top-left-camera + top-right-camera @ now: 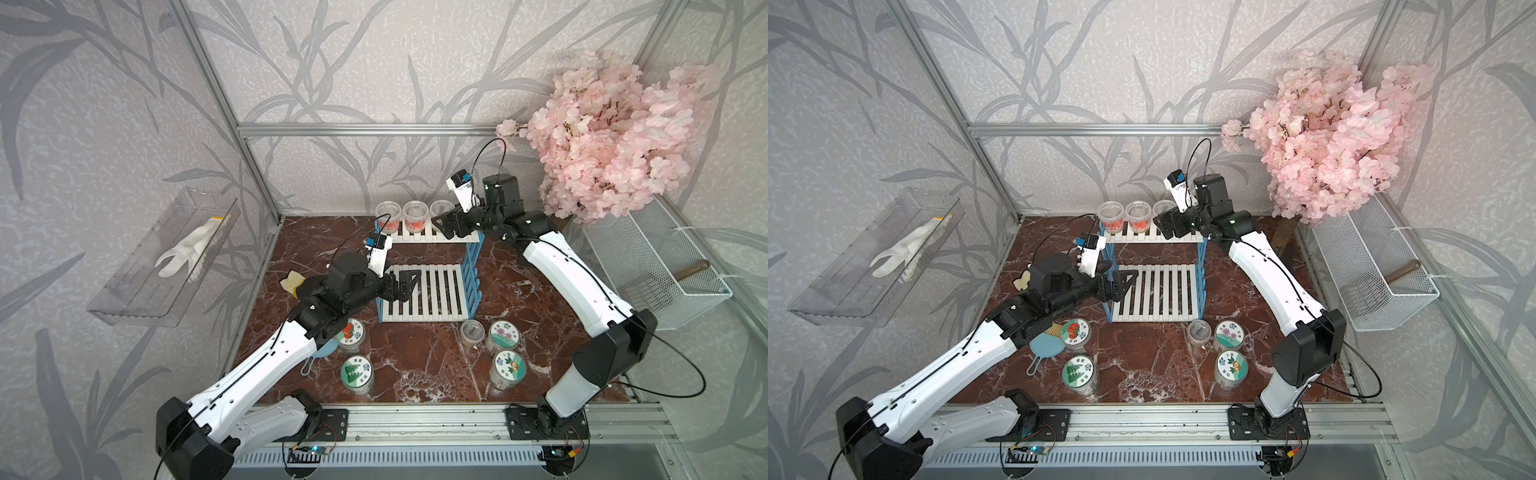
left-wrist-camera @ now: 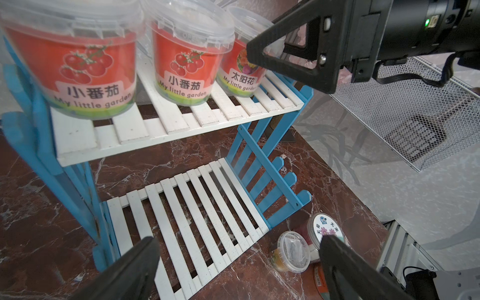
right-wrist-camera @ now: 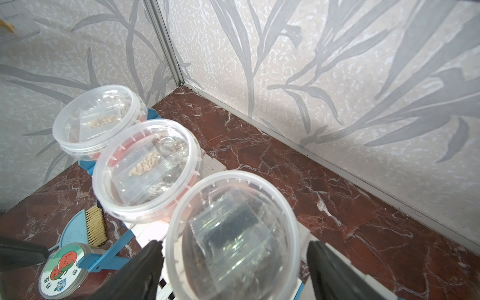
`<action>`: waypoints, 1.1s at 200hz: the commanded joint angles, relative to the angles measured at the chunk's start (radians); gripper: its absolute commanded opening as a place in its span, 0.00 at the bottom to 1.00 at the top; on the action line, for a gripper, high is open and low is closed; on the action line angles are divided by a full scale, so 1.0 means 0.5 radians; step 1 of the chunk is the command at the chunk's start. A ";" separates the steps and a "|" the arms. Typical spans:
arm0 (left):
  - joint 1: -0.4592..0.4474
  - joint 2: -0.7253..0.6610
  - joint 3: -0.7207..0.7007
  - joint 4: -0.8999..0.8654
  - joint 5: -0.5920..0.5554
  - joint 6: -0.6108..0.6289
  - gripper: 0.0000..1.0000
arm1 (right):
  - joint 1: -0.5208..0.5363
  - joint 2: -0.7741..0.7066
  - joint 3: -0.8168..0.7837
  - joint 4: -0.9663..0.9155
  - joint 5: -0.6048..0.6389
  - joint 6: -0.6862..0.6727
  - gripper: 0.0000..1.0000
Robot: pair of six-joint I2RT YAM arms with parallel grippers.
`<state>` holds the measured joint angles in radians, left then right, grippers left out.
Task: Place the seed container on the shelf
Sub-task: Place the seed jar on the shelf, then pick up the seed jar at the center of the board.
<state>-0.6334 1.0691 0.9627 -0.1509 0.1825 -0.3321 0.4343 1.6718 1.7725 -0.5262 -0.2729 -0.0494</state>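
The seed container (image 3: 233, 228), a clear lidded tub with a flower label, stands at the right end of the shelf's upper tier (image 1: 419, 237), beside two tomato-labelled tubs (image 1: 389, 216). It shows in both top views (image 1: 441, 209) (image 1: 1163, 207) and in the left wrist view (image 2: 242, 70). My right gripper (image 3: 233, 246) is open and straddles the tub, with a gap at one finger (image 3: 327, 262). My left gripper (image 2: 239, 240) stands open, holding nothing, over the left part of the shelf's lower tier (image 2: 197, 207). In both top views it hovers there too (image 1: 405, 282) (image 1: 1125, 282).
On the marble floor in front of the shelf stand a small clear tub (image 1: 472, 332) and several labelled jars (image 1: 505, 334). A blue dustpan with brush (image 1: 1044, 347) lies under the left arm. A wire basket (image 1: 660, 266), pink flowers (image 1: 611, 137) and a clear wall tray (image 1: 166, 257) line the sides.
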 commanded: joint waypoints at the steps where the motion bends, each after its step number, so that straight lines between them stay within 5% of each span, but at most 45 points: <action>1: 0.010 -0.002 0.063 -0.003 0.012 0.019 1.00 | -0.007 -0.114 -0.032 0.018 -0.043 0.010 0.91; 84: 0.022 -0.106 -0.010 0.055 0.015 -0.008 1.00 | -0.007 -0.434 -0.331 0.103 -0.086 0.038 0.99; 164: 0.070 -0.428 -0.377 -0.068 -0.065 -0.054 1.00 | -0.007 -1.149 -1.299 0.428 -0.026 0.314 0.99; 220: 0.070 -0.480 -0.566 -0.032 0.220 -0.078 1.00 | -0.007 -1.487 -1.748 0.430 -0.050 0.506 0.99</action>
<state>-0.6018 0.8333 0.6956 -0.1799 0.2108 -0.3611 0.4343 0.9707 0.9245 -0.3233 -0.2871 0.1387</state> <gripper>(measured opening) 0.998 0.993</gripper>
